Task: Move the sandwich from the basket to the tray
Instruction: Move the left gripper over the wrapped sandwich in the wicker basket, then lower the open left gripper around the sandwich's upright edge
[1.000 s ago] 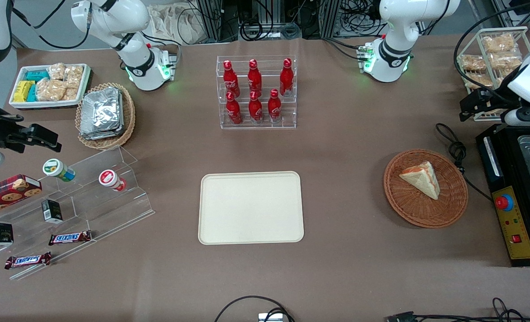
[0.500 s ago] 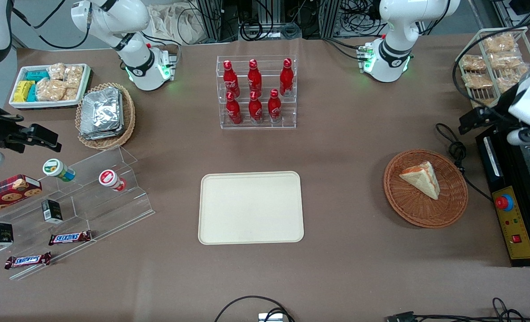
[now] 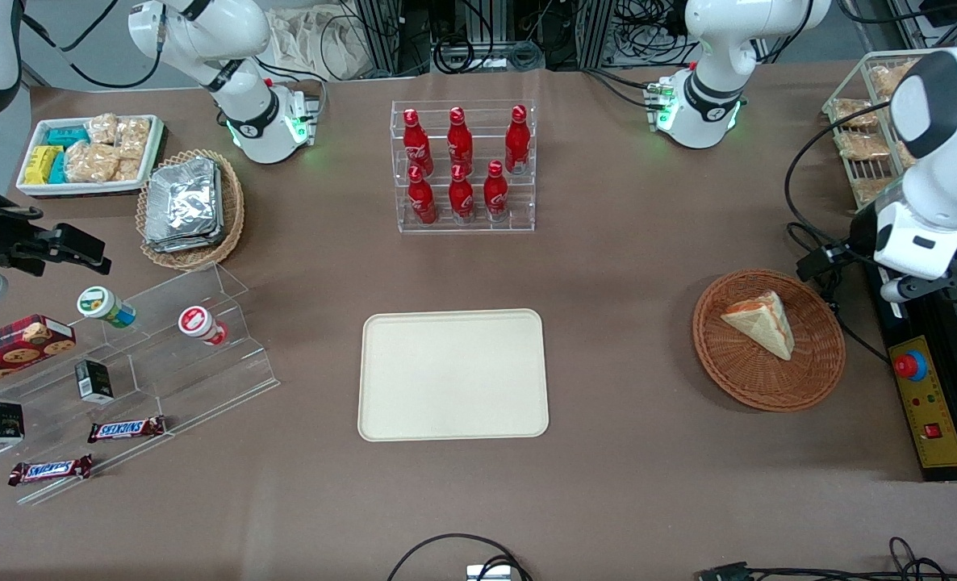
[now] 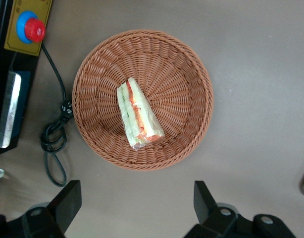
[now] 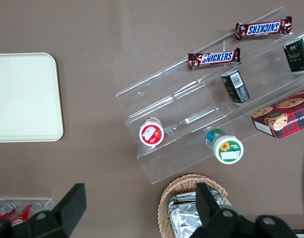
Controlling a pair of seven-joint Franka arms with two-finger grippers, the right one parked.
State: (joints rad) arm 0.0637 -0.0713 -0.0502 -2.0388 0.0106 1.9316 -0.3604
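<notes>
The sandwich (image 3: 759, 321) (image 4: 137, 115), a pale bread wedge with red and green filling, lies in the round reddish-brown wicker basket (image 3: 801, 379) (image 4: 189, 74) toward the working arm's end of the table. The cream tray (image 3: 453, 375) lies flat mid-table with nothing on it. My left gripper (image 3: 821, 261) (image 4: 137, 208) hangs above the table beside the basket's rim, a little farther from the front camera than the sandwich. It is open, its fingers (image 4: 68, 203) wide apart with only bare table between them.
A black appliance with a red button (image 3: 910, 365) (image 4: 31, 29) and a coiled black cable (image 3: 821, 270) (image 4: 54, 141) lie beside the basket. A wire rack of bagged snacks (image 3: 862, 121) stands farther back. Red bottles (image 3: 461, 165) stand in a clear rack mid-table.
My left arm has swung down from over the wire rack and appliance toward the basket, coming nearer to the front camera. The sandwich, basket and tray have not moved.
</notes>
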